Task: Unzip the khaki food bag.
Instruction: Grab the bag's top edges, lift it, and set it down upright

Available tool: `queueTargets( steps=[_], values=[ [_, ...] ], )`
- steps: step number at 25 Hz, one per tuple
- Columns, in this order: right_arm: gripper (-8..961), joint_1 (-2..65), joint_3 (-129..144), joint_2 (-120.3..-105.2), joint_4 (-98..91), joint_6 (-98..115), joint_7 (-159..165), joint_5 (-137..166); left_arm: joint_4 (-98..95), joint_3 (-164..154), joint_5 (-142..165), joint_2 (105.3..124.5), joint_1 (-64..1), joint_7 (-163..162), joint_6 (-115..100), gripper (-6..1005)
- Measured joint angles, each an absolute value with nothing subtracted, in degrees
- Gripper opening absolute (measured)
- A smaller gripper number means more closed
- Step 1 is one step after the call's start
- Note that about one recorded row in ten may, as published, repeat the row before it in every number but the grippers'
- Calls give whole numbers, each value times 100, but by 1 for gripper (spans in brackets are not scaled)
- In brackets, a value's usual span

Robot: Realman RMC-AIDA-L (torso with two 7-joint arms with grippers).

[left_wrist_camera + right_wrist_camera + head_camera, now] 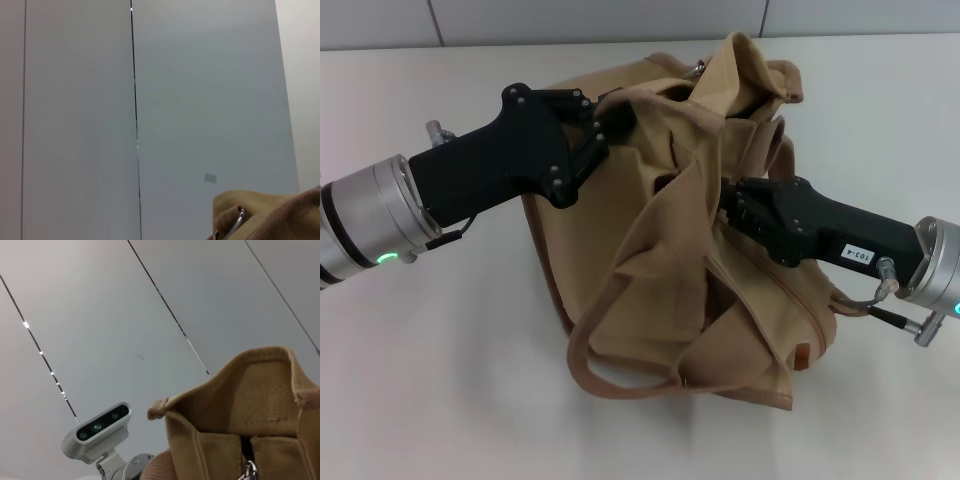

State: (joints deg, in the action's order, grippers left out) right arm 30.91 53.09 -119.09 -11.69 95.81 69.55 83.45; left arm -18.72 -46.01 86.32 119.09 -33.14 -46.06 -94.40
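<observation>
The khaki food bag (660, 300) lies crumpled in the middle of the white table, its upper part pulled up into folds. One webbing handle (582, 365) loops out at the front. My left gripper (605, 125) sits at the bag's upper left edge, shut on a taut fold of its fabric. My right gripper (728, 208) comes in from the right and is buried among the folds at the bag's middle. The right wrist view shows the bag's canvas (240, 410) close up with a metal zipper pull (248, 471). In the left wrist view, tan fabric (270, 215) and a metal fitting (239, 222) show.
The white table (440, 380) spreads around the bag on all sides. Grey wall panels (620, 20) run along its far edge. The robot's left wrist camera (97, 429) appears in the right wrist view.
</observation>
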Motion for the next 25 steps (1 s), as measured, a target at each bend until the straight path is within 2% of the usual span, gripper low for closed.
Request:
queueTargets(
  steps=[7,12,25],
  values=[
    [16,3024,5309,-11906,-1169,9590,6960,8346,-1872,-4582,8588,11899,-3295,-4606,-9462,140],
    [23,2930,5340,-11849,-1169,9633,6965,8348,-1872,-4580,8458,11892,-3257,-4603,-9455,141],
    [41,2592,5348,-11579,-1178,9611,7029,8350,-1864,-4499,8159,11873,-3128,-4588,-9334,144]
  ],
)
